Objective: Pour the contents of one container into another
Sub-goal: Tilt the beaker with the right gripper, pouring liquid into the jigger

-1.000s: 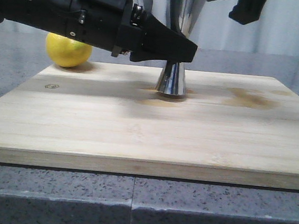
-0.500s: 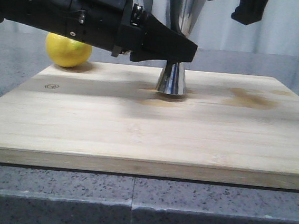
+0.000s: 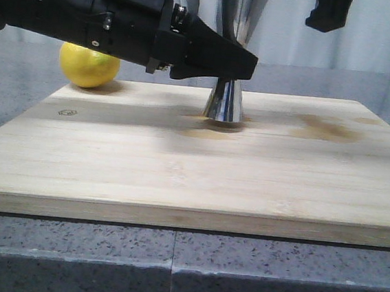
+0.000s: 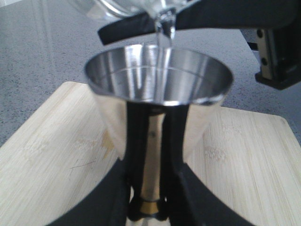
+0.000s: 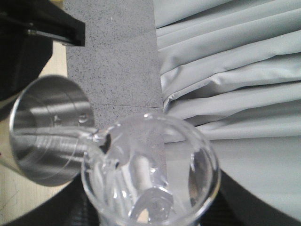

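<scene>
The steel jigger stands upright on the wooden board. My left gripper is shut on its narrow waist, the black fingers pressing either side of the gold band. Above its open upper cup, the clear glass beaker is tipped. A thin clear stream runs from its lip into the cup. My right gripper is shut on the beaker, whose lip reaches over the jigger's rim. The front view cuts the beaker off at the top.
A yellow lemon lies at the board's far left corner, behind my left arm. The board rests on a grey speckled counter. A pale curtain hangs behind. Darker damp-looking marks show on the board to the jigger's right.
The black part of my right gripper at the top of the front view has crept slightly to the right. The left arm and the jigger have stayed in place.
</scene>
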